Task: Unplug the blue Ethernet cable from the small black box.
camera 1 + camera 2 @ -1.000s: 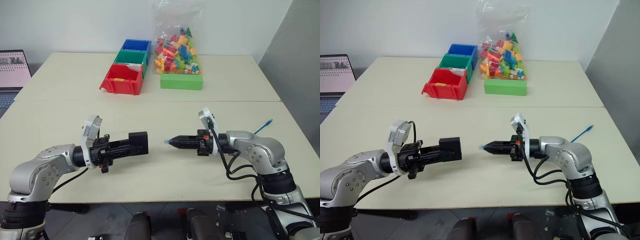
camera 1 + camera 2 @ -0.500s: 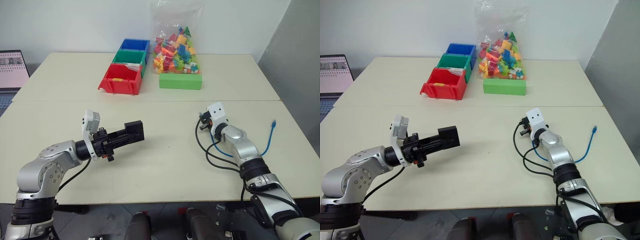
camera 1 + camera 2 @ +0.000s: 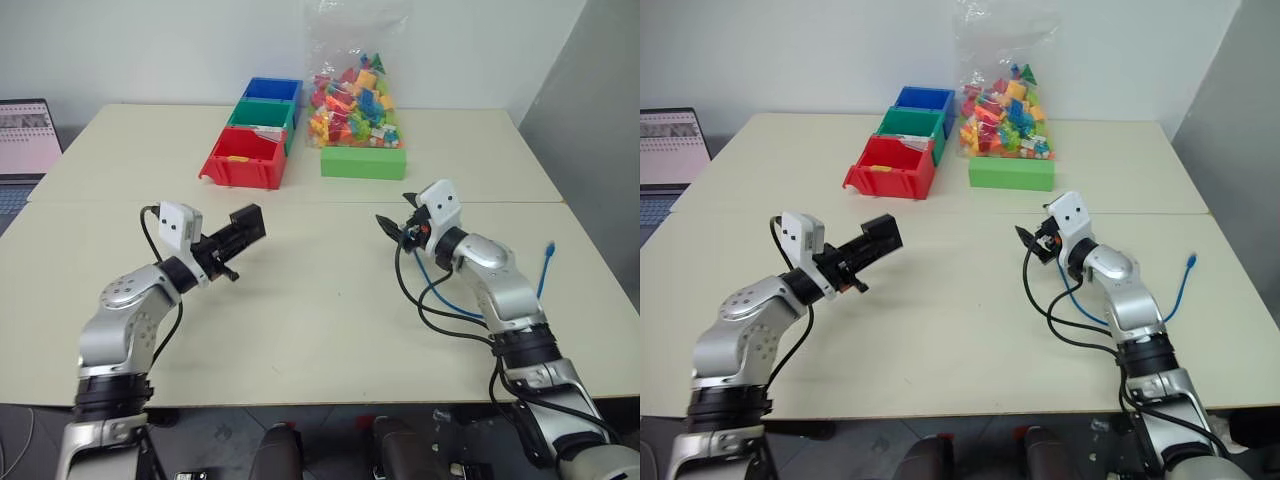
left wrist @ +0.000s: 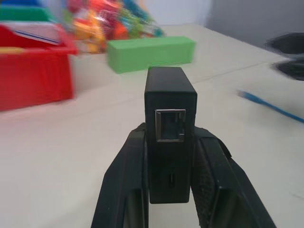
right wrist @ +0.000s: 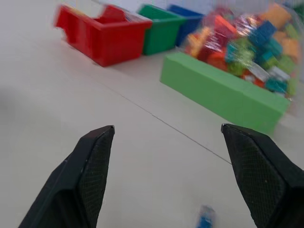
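Black box (image 4: 170, 137), its empty port plain from the left wrist, sits clamped in the left gripper (image 4: 168, 190), while the right gripper (image 5: 175, 166) gapes above the blue cable (image 3: 470, 300).

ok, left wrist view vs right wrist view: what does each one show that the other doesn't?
Left wrist view: the small black box clamped in the left gripper, its port empty, facing the camera.
Right wrist view: the right gripper, fingers spread wide with nothing between them.
Both: red bin, green bin, blue bin, green block, bag of bricks, blue Ethernet cable, table.
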You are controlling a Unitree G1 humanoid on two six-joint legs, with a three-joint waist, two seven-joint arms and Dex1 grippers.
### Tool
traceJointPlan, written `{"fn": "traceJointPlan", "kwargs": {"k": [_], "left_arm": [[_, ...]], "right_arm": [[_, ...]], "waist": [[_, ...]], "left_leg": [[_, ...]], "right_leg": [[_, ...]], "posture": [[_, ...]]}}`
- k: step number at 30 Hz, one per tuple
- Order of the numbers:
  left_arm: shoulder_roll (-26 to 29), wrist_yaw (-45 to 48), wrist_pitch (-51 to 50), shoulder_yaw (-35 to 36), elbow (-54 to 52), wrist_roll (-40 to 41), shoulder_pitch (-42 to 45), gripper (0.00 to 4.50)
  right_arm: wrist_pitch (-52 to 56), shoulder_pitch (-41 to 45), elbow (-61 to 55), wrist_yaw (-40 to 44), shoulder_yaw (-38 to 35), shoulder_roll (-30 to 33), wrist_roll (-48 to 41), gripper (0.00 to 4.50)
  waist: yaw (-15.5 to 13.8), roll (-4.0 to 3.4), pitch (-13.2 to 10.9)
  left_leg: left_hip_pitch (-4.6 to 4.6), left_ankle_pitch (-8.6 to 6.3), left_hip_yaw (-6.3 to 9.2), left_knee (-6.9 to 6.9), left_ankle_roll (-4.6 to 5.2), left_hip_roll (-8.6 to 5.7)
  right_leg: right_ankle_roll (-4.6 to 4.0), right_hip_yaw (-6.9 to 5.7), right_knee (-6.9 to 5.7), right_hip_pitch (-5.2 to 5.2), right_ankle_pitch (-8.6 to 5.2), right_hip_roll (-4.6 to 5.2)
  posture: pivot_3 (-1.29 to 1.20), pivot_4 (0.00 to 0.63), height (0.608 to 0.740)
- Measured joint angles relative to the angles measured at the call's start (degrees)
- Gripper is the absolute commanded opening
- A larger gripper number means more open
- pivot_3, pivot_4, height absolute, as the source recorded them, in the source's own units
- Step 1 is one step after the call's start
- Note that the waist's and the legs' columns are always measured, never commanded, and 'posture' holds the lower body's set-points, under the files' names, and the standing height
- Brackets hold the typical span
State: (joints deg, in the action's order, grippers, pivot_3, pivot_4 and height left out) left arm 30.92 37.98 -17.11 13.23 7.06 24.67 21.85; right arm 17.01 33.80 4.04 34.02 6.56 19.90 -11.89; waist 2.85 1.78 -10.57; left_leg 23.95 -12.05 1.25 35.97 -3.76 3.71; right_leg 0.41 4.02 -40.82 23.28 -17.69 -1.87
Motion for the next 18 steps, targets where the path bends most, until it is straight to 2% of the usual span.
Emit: {"fn": "traceJointPlan", "kwargs": {"k": [4, 7, 11, 16, 17, 18], "left_arm": [[-0.52, -9.02, 16.14, 0.97, 15.29, -9.44, 4.94, 0.8], [-1.04, -11.63, 22.78, 0.99, 23.5, -12.37, 5.92, 0.8], [-2.1, -12.63, 26.59, 0.83, 31.46, -13.77, 6.29, 0.8], [-2.39, -11.97, 28.48, 0.83, 34.78, -13.72, 6.57, 0.8], [-2.4, -11.39, 28.69, 1.05, 35.19, -13.31, 6.6, 1.51], [-2.39, -10.94, 28.53, 1.24, 35.41, -13.12, 6.57, 1.66]], "right_arm": [[8.69, -1.72, -14.69, 7.45, 5.66, 2.79, -4.8, 3.78], [13.49, -1.23, -18.38, 8.37, 7.22, 2.82, -5.73, 3.78], [17.84, 0.09, -19.63, 8.91, 8.21, 3.42, -6.23, 3.78], [20.22, 2.74, -20.35, 9.38, 8.57, 3.47, -6.22, 3.78], [20.54, 3.07, -20.39, 9.38, 8.56, 3.49, -6.21, 3.78], [20.78, 3.16, -20.41, 9.38, 8.57, 3.49, -6.21, 3.78]], "waist": [[0.06, 0.0, 0.0], [-0.2, 0.02, 0.01], [-0.82, 0.02, 0.01], [-0.91, 0.04, 0.03], [-0.9, 0.04, 0.03], [-0.89, 0.04, 0.03]], "left_leg": [[-0.03, 0.0, 0.0, 0.0, 0.0, -0.01], [0.0, 0.0, -0.02, 0.02, 0.0, -0.04], [0.04, 0.0, -0.04, 0.05, 0.0, -0.06], [0.02, 0.0, -0.02, 0.04, 0.0, -0.05], [0.02, 0.0, -0.02, 0.04, 0.0, -0.05], [0.02, 0.0, -0.03, 0.04, 0.0, -0.05]], "right_leg": [[0.01, -0.05, -0.01, 0.0, 0.0, -0.01], [0.04, -0.13, 0.01, -0.02, 0.02, 0.02], [0.07, -0.25, 0.04, -0.02, 0.04, 0.04], [0.07, -0.27, 0.02, -0.01, 0.04, 0.04], [0.07, -0.28, 0.01, -0.02, 0.04, 0.03], [0.06, -0.28, 0.01, -0.02, 0.04, 0.03]], "posture": [[0.0, 0.15, 0.74], [0.0, 0.15, 0.74], [0.0, 0.15, 0.74], [0.0, 0.15, 0.74], [0.0, 0.15, 0.74], [0.0, 0.15, 0.74]]}}
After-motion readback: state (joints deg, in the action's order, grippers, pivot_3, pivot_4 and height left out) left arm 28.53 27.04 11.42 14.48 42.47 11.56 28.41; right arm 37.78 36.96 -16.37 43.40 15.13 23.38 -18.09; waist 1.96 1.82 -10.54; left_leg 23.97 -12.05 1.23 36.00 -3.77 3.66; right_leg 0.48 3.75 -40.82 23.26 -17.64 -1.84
